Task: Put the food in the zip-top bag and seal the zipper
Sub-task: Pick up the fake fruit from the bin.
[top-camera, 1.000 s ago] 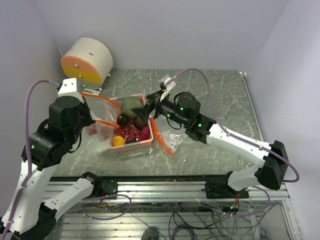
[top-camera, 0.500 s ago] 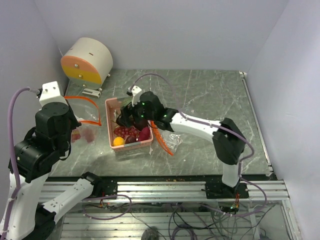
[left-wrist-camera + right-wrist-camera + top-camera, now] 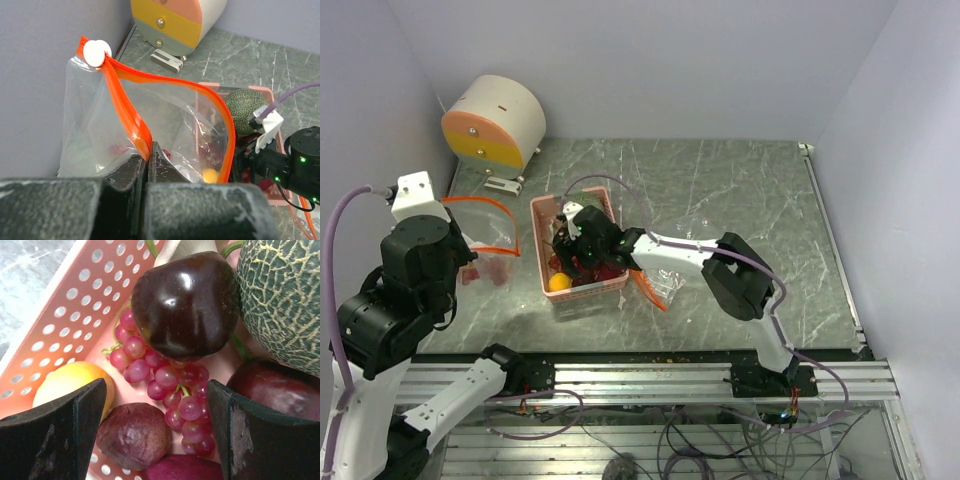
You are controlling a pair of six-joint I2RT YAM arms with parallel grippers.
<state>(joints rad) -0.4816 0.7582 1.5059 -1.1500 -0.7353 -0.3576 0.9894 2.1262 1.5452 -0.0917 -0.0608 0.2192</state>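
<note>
My left gripper [image 3: 147,152] is shut on the orange-red zipper [image 3: 131,117] of the clear zip-top bag [image 3: 92,117] and holds it up left of the pink basket [image 3: 536,232]. The bag's mouth gapes, with a white slider [image 3: 97,50] at its top corner. The food lies in the basket: red grapes [image 3: 170,377], a dark purple fruit [image 3: 187,305], a green netted piece [image 3: 280,295], a yellow-orange fruit [image 3: 65,382], a purple-brown piece [image 3: 132,435] and a magenta piece [image 3: 185,470]. My right gripper [image 3: 160,415] hangs open low over the grapes, gripping nothing.
A white and orange drum [image 3: 495,120] stands at the back left by the wall. Right of the basket lies more crinkly clear plastic [image 3: 672,278] with an orange-red strip [image 3: 645,285]. Grey walls close in on the left and behind.
My right arm has swung left and dipped into the basket, its jaws narrowing a little. The left arm has drawn the bag leftwards, away from the basket.
</note>
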